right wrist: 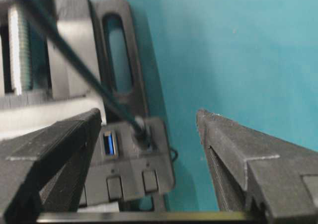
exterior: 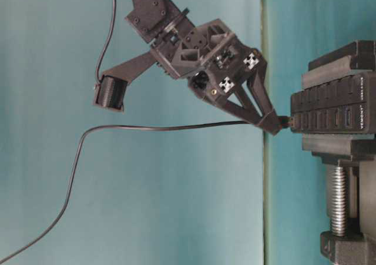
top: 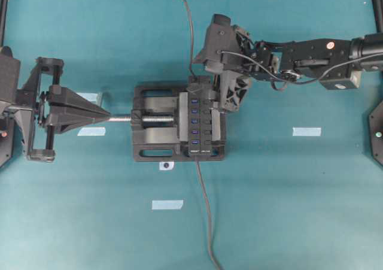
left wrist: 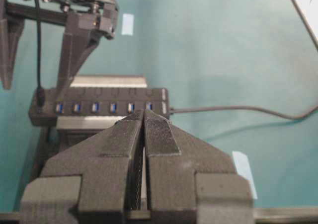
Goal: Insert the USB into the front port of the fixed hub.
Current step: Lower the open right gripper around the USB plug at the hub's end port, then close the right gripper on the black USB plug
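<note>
**USB seated at hub's end port; right claw wide open**

The USB (right wrist: 140, 129) sits in the end port of the fixed hub (top: 200, 124), between the right gripper (right wrist: 149, 134) fingers, untouched. Its cable runs away along the plug's axis. The left gripper (left wrist: 144, 134), farther off, is closed on nothing, above the vise screw (top: 140, 119). One plug, one hub, one vise (top: 149, 153).

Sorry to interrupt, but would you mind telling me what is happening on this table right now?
The USB sits plugged into the end port of the fixed hub, which is clamped in a black vise. The right gripper has its jaws open on either side of the plug, not gripping it. The left gripper is closed on nothing, above the vise's silver screw handle.
</note>
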You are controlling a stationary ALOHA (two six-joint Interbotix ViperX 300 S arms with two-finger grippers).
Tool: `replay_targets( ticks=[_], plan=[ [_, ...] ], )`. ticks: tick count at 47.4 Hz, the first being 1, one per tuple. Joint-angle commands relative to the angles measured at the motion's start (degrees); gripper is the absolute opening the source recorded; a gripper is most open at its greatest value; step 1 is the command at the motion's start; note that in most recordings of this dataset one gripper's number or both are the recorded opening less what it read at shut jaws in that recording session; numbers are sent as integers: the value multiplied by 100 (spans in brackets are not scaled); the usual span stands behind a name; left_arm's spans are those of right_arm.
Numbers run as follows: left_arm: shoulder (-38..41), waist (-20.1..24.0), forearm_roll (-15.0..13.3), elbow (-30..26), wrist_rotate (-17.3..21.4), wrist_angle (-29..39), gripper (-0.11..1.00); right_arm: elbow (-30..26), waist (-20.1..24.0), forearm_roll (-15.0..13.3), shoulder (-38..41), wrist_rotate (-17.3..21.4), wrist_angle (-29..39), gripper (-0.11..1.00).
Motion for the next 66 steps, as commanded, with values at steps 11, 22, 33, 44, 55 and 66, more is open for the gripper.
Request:
replay_targets(
  ticks=[11,22,33,44,55,66],
  plan=[
    [-9,-9,9,-70,-18,-62,0,-123,35,0,-70,-53,44,79],
    [-18,-9,9,-70,-18,-62,0,-123,35,0,-70,-44,44,79],
    [-18,-9,9,-79,-18,-62,0,-123,35,0,-70,-35,53,74],
    [-18,0,18,-79,-18,-62,0,-132,97,0,-70,-35,211,38],
    [-35,-9,9,-62,-18,-62,0,-229,132,0,-70,0,554,6],
    [-44,0,9,-62,-18,-62,0,-290,132,9,-70,9,580,6]
  ],
)
